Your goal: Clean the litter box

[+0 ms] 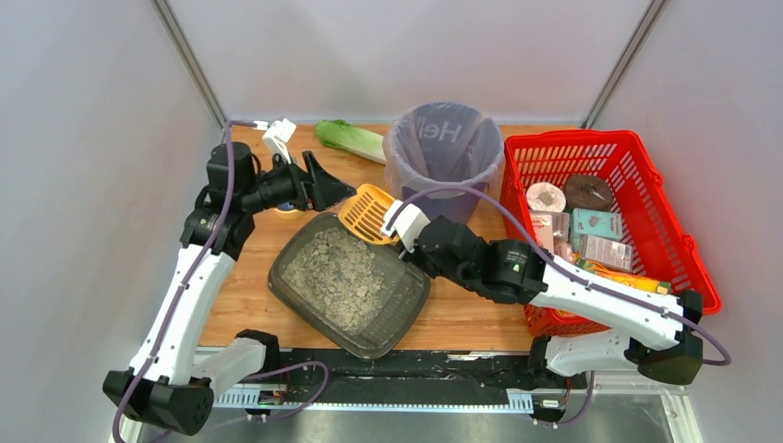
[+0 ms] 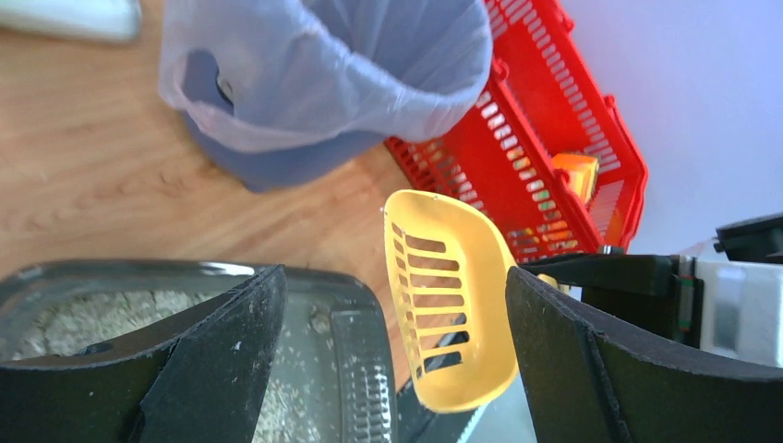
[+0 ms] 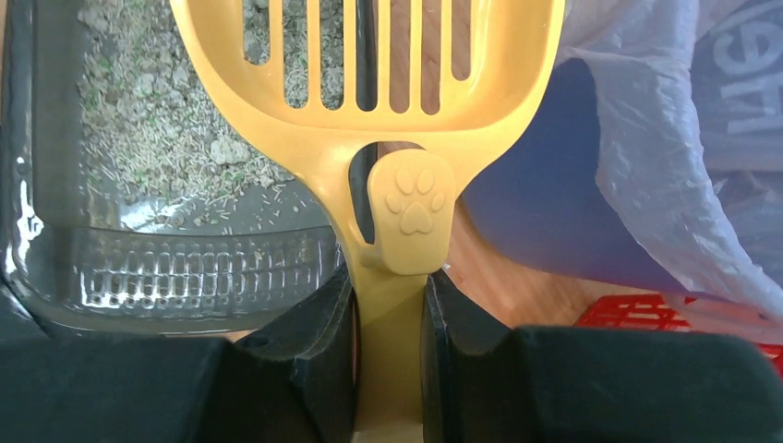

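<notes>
My right jaws clench the handle of the yellow scoop (image 1: 367, 212) above the far rim of the litter box (image 1: 406, 300), mid-counter (image 1: 462, 314); my left jaws gape empty. I should enter the litter (image 1: 337, 272) shallowly, lift level, and sift before reaching the bin (image 1: 406, 152).

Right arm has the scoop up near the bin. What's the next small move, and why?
Probably close the left gripper on the yellow scoop's bowl, to take it over from the right. The right gripper is clamped on its handle, the slotted bowl looks empty, and it hangs over the far edge of the litter box, where clumps lie.
</notes>
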Robot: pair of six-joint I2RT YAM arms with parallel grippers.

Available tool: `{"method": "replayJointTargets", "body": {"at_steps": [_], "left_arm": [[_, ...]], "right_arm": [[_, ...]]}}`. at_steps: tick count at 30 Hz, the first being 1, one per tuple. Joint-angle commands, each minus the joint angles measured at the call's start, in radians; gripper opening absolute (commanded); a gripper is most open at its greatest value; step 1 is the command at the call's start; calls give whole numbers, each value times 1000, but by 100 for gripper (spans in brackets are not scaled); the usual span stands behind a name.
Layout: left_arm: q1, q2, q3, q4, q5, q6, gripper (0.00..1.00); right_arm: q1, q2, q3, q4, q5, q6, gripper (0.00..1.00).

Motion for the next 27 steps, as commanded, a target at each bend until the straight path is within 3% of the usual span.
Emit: {"method": "replayJointTargets", "body": {"at_steps": [1, 6, 9, 12, 13, 14, 15, 16, 19, 20, 21, 23, 27], "left_arm": [[4, 15, -39, 39, 140, -6, 95], [4, 28, -132, 118, 243, -39, 89], [2, 37, -164, 135, 277, -40, 74], [1, 39, -200, 192, 301, -61, 28], [1, 34, -210, 212, 308, -84, 5], [1, 32, -227, 229, 314, -95, 0], [2, 29, -232, 250, 315, -101, 0], [2, 23, -235, 255, 314, -104, 0], [13, 0, -246, 301, 282, -139, 0], [21, -3, -255, 321, 280, -157, 0], [47, -7, -261, 364, 280, -179, 0], [76, -18, -281, 410, 289, -245, 0], [128, -32, -301, 471, 289, -296, 0]], "right_arm": [[35, -19, -17, 110, 73, -164, 0], [52, 2, -23, 122, 64, -217, 0], [58, 24, -17, 125, 63, -245, 0], [61, 47, -9, 133, 82, -250, 0], [61, 50, -5, 133, 95, -242, 1], [58, 56, 0, 136, 110, -227, 6], [59, 58, 0, 136, 150, -196, 25], [59, 56, -5, 141, 167, -182, 32], [44, 10, -46, 173, 188, -119, 66], [29, -30, -60, 190, 175, -98, 85], [20, -59, -83, 197, 158, -49, 93], [-25, -112, -109, 217, 82, 14, 100], [-173, -286, -175, 254, -139, 215, 100]]}}
